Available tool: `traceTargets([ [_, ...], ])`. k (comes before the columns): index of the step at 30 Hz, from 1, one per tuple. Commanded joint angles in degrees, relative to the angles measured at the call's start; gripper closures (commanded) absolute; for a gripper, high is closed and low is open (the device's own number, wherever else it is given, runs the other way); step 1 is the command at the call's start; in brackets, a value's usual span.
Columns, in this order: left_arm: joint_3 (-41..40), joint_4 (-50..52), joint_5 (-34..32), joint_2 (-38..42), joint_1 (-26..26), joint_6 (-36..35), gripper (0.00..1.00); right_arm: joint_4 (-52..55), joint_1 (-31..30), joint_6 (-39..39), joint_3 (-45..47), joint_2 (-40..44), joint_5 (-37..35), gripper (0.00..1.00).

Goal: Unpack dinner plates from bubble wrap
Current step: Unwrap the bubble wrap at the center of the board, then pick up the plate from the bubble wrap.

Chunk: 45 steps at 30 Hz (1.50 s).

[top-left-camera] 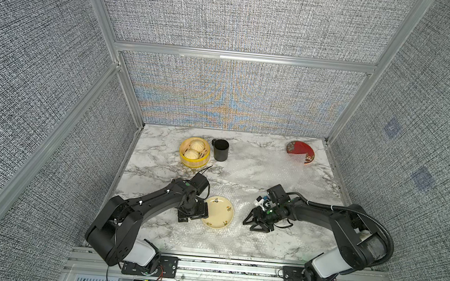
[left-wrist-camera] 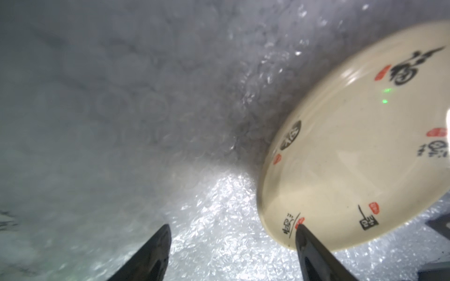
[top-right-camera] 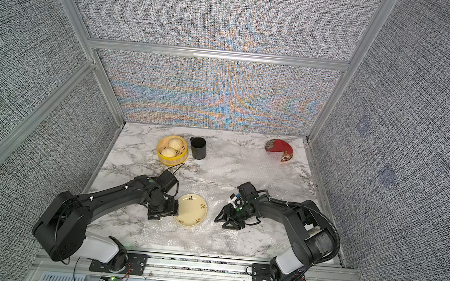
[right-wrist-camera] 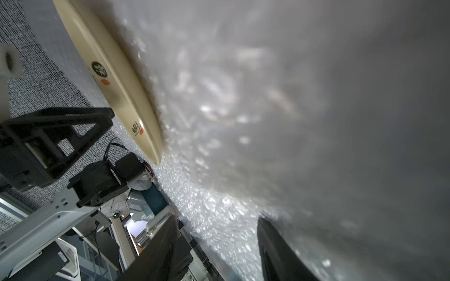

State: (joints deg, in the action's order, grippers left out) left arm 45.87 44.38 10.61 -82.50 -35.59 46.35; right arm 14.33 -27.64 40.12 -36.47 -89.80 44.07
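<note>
At the near left of the white marble-patterned table (top-left-camera: 149, 165), the left gripper (top-left-camera: 194, 214) is held low at the left edge of a cream round plate (top-left-camera: 219, 211) painted with small black and red marks. In the left wrist view the left gripper (left-wrist-camera: 233, 226) is seen with its jaws spread wide. One of its fingers (left-wrist-camera: 311, 255) is seen with its tip at the plate's rim, the other is set clear of the plate over the wrap, and nothing is clamped between them.

Farther back, a yellow round steamer basket (top-left-camera: 194, 153) with two pale buns is placed just beside a black cylindrical cup (top-left-camera: 220, 149).

The cream round plate (top-right-camera: 191, 210) is shown in both top views lying flat and uncovered on a sheet of clear, whitish bubble wrap (top-left-camera: 209, 238), near the front edge between the two grippers.

To its right, the right gripper (top-left-camera: 248, 224) is turned on its side, low over the same sheet and apart from the plate. In the right wrist view the right gripper (right-wrist-camera: 216, 219) is seen with its jaws partly apart, and nothing is pinched.

More bubble wrap is spread across the middle of the table. In the far right corner, a dark red round plate (top-left-camera: 299, 150) with a patterned rim is partly covered by an edge of wrap.
</note>
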Motion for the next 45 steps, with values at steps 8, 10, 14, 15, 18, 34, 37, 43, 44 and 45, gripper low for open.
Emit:
traceTargets([
  [8, -4.34, -3.66, 2.14, 3.95, 1.09, 1.21, 0.2, 19.46, 4.56, -10.53, -5.58, 6.46, -12.9, 0.43],
  [10, -4.8, -5.4, 3.66, 6.28, 1.2, 1.3, 0.2, 20.01, 4.29, -10.59, -5.68, 9.56, -11.33, 0.43],
  [14, -3.23, -8.02, 6.43, 11.26, 1.3, 3.14, 0.2, 20.39, 2.87, -8.99, -6.84, 16.05, -8.63, 0.43],
  [15, -2.47, -8.19, 6.98, 12.07, 1.24, 3.54, 0.2, 20.35, 2.43, -8.43, -7.32, 17.24, -8.07, 0.44],
  [18, 1.01, -7.79, 8.09, 12.85, 1.26, 3.88, 0.2, 19.2, 1.48, -6.7, -8.63, 19.0, -6.8, 0.45],
  [34, 3.12, -15.66, 13.29, 1.83, 1.31, 7.2, 0.21, 8.2, -1.55, -4.52, -10.48, 12.02, -0.44, 0.45],
  [37, 2.06, -15.45, 12.46, 1.21, 1.32, 5.75, 0.21, 7.0, -1.64, -4.35, -9.52, 9.83, -0.52, 0.45],
  [43, 0.73, -12.14, 9.66, 1.66, 1.45, 2.27, 0.21, 4.93, -1.75, -4.13, -8.89, 5.46, -0.15, 0.45],
  [44, 0.2, -12.45, 9.6, 1.79, 1.54, 2.02, 0.21, 4.53, -1.72, -4.22, -8.93, 4.7, -0.13, 0.45],
  [45, -0.47, -13.21, 9.86, 1.65, 1.63, 1.89, 0.2, 4.22, -1.68, -4.25, -9.04, 3.86, -0.04, 0.45],
])
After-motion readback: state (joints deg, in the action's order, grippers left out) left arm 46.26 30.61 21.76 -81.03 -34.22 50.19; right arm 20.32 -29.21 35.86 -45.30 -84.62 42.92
